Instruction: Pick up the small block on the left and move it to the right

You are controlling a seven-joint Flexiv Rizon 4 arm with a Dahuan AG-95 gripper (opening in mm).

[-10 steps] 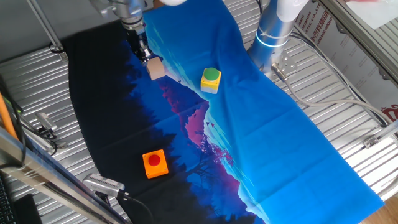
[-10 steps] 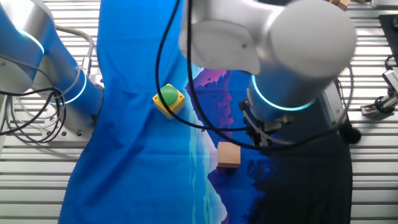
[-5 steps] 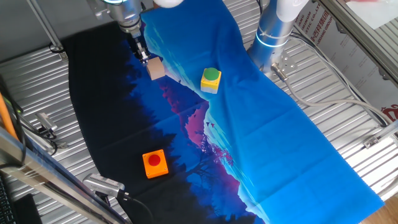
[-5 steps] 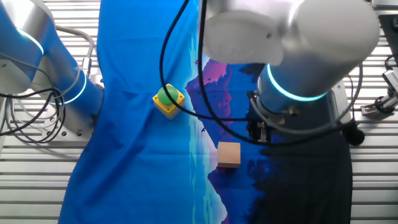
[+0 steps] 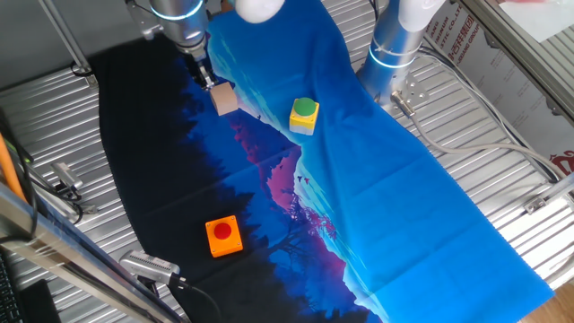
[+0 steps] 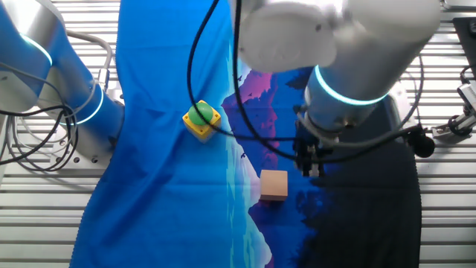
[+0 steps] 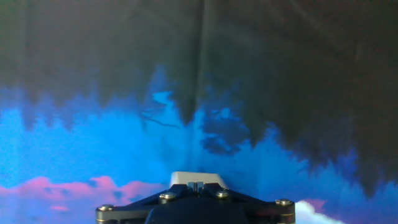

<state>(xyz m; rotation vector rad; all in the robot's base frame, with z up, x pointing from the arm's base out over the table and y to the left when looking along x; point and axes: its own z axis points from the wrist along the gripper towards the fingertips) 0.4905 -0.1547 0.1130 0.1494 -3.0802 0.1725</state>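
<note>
block: small block [image 5: 225, 99] sits on the blue cloth [image 5: 377, 161], 9 o'clock of the yellow block [image 5: 304, 116], orange block [image 5: 223, 236] well apart at 6
fingers: gripper [image 5: 205, 75] just beside the block at its 10 o'clock; opening cannot be told, holds nothing
step: approach
tip: centre the fingers over the cube, square to its faces, descend before closing
</note>
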